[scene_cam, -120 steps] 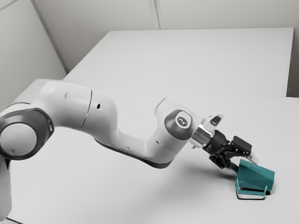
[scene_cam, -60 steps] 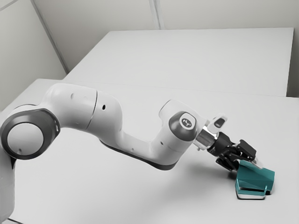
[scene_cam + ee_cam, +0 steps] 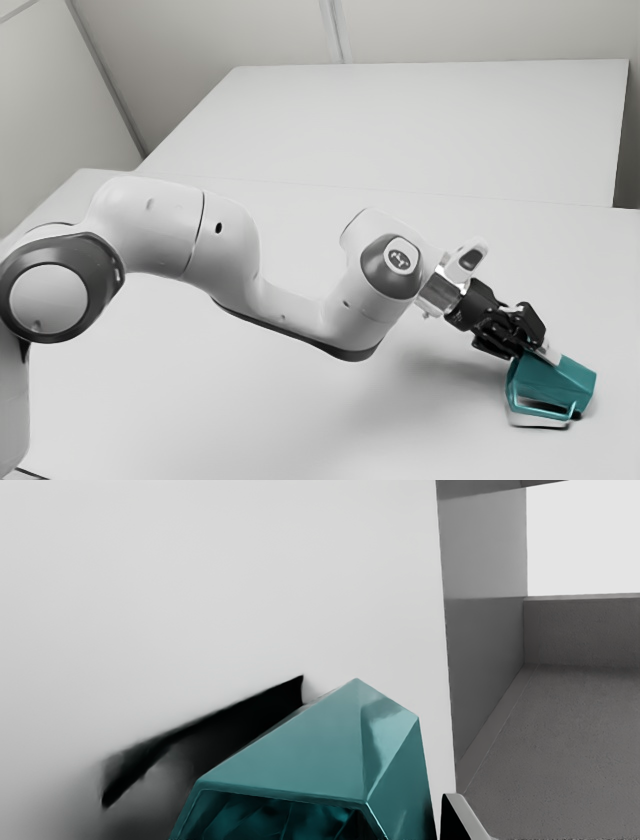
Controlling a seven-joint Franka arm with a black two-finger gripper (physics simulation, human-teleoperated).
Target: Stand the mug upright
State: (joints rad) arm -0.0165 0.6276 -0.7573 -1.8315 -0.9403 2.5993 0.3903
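The mug (image 3: 560, 380), teal and with flat-sided faces, lies on its side on the table (image 3: 260, 400), toward the lower corner at the exterior view's right. It is not upright. Its handle (image 3: 545, 412) is on the side facing the exterior camera, low down near the tabletop. In the wrist view, the open mouth of the mug faces the gripper and the inside reads as dark teal; the outer faces carry a glossy highlight.

The gripper (image 3: 535, 350), black with pale tips, is at the mug's upper edge, on the side nearest the arm, and slants down toward it. Whether the fingers stand wide, narrow or closed on the mug cannot be told.

A long dark patch (image 3: 215, 730) lies beside the mug on the tabletop; its nature is unclear.

The arm (image 3: 310, 310), white with grey joint covers, comes in from the exterior view's left, dips at the elbow and reaches out over the table. Behind the table is a second pale flat surface (image 3: 420, 125), with light walls (image 3: 180, 50) beyond it. The wrist view also records the table's straight edge and, past it, a grey floor (image 3: 565, 745).
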